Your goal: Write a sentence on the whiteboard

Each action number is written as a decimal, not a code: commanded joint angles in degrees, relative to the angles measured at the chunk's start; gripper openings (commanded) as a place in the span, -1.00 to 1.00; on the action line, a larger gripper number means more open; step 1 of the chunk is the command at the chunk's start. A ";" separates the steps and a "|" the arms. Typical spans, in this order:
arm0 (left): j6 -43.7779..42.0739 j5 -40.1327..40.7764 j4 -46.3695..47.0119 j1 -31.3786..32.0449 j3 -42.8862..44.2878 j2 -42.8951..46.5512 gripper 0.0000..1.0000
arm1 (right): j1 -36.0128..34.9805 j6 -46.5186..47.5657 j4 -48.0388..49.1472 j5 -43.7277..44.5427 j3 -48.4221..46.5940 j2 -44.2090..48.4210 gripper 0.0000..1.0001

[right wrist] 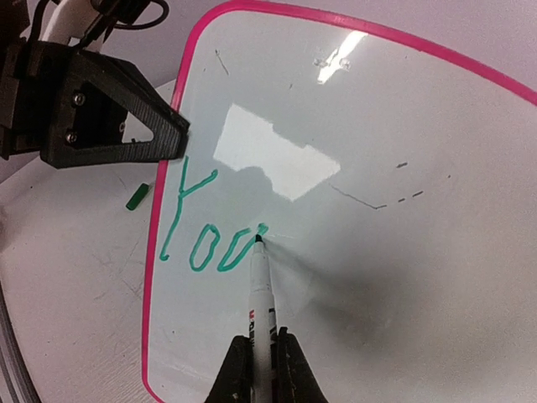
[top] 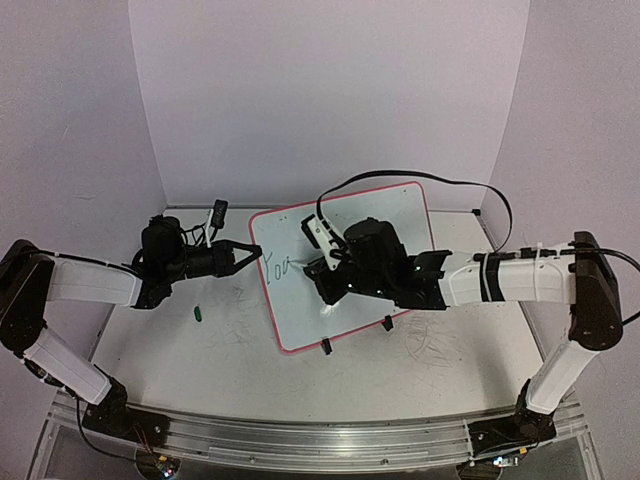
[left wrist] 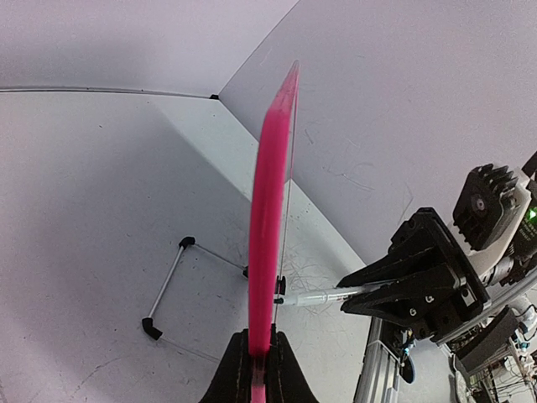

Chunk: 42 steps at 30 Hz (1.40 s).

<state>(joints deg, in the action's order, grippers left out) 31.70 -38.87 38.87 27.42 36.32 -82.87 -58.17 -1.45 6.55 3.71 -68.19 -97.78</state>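
On the surface, pinches the whiteboard by its frame in the closed left tool and clamps a marker in the right tool, tip touching the end of the sentence, "You", with bare board rightward along its long axis.

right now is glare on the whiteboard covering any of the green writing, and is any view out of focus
Right wrist: a bright rectangular reflection lies on the whiteboard up and right of the green writing, not over it; letters sharp. Left wrist: the board's pink edge, close to the lens, looks soft. Top external: even light, a small glare spot on the board, clear of the writing.
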 commanded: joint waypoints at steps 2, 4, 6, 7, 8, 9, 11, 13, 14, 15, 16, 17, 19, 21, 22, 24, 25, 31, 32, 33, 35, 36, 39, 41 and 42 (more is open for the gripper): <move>-0.42 -1.27 1.77 0.00 1.21 1.99 -1.00 | 0.36 -1.44 -1.55 0.15 3.02 1.00 -1.00; -0.42 -1.21 1.82 0.00 1.29 2.01 -1.00 | 0.38 -1.45 -1.76 0.14 3.54 1.06 -1.00; -0.41 -1.27 1.82 0.00 1.30 2.01 -1.00 | 0.35 -1.51 -1.98 0.16 4.02 1.17 -1.00; -0.44 -1.29 1.79 0.00 1.26 1.94 -1.00 | 0.40 -1.56 -2.13 0.33 4.34 1.39 -1.00; -0.48 -1.22 1.80 0.00 1.22 1.93 -1.00 | 0.35 -1.61 -2.22 0.73 4.67 1.73 -1.00; -0.50 -1.23 1.76 0.00 1.15 1.92 -1.00 | 0.35 -1.63 -2.31 1.24 4.94 2.16 -1.00; -0.63 -1.21 1.80 0.00 1.03 1.92 -1.00 | 0.37 -1.55 -2.39 1.96 5.32 3.50 -1.00; -0.87 -1.28 1.71 0.00 0.96 1.91 -1.00 | 0.42 -1.13 -2.14 0.80 5.14 5.58 -1.00; -0.91 -1.29 1.70 0.02 0.95 1.92 -1.00 | 0.40 -0.65 -0.97 -1.44 5.13 6.63 -1.00; -0.98 -1.30 1.66 0.01 0.94 1.96 -1.00 | 0.39 -0.21 0.36 -3.91 5.22 7.83 -1.00; -1.09 -1.32 1.63 0.00 0.94 2.01 -1.00 | 0.39 0.21 1.62 -6.00 5.34 8.86 -1.00; -1.16 -1.36 1.59 0.00 0.98 2.01 -1.00 | 0.41 0.47 2.42 -7.11 5.04 9.32 -1.00; -1.30 -1.31 1.55 0.00 0.95 2.02 -1.00 | 0.70 0.93 2.75 -6.79 3.95 8.78 -1.00; -1.54 -1.30 1.42 0.00 0.80 2.09 -1.00 | 0.93 2.57 2.53 -4.84 2.95 7.56 -1.00; -1.72 -1.29 1.25 0.00 0.71 2.16 -1.00 | 0.90 3.49 2.33 -4.03 2.63 7.24 -1.00; -2.78 -1.52 -0.95 0.00 0.80 2.31 -1.00 | 0.92 4.17 2.13 -3.72 2.32 7.09 -1.00; -3.30 -1.90 -1.99 -0.02 0.93 2.40 -1.00 | 0.93 4.47 1.94 -3.71 2.16 7.05 -1.00; -3.66 -2.86 -4.16 0.00 0.16 3.57 -1.00 | 0.88 5.13 1.22 -2.37 2.02 6.42 -1.00; -3.43 -2.83 -4.29 0.00 0.17 3.58 -1.00 | 0.89 5.09 1.18 -2.29 1.96 6.24 -1.00; -3.28 -2.84 -4.45 0.00 0.20 3.53 -1.00 | 0.88 5.06 1.04 -2.18 1.78 6.14 -1.00; -3.07 -2.66 -4.62 0.02 0.53 3.28 -1.00 | 0.90 5.09 1.00 -1.36 1.73 6.12 -1.00; -3.01 -2.51 -4.72 0.05 0.67 3.17 -1.00 | 0.87 5.13 0.97 -0.92 1.70 6.11 -1.00; -3.25 -2.24 -4.89 0.00 0.85 2.89 -1.00 | 0.89 5.23 0.64 -0.24 1.57 5.93 -1.00; -3.24 -2.13 -5.04 0.00 0.79 2.87 -1.00 | 0.85 5.30 0.44 -0.06 1.48 5.69 -1.00; -3.23 -2.13 -5.05 0.00 0.74 2.81 -1.00 | 0.81 5.32 0.34 -0.03 1.42 5.53 -1.00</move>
<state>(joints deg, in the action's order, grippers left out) 29.36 -39.94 35.49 27.44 36.32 -81.32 -57.49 3.15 6.37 1.91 -64.10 -91.00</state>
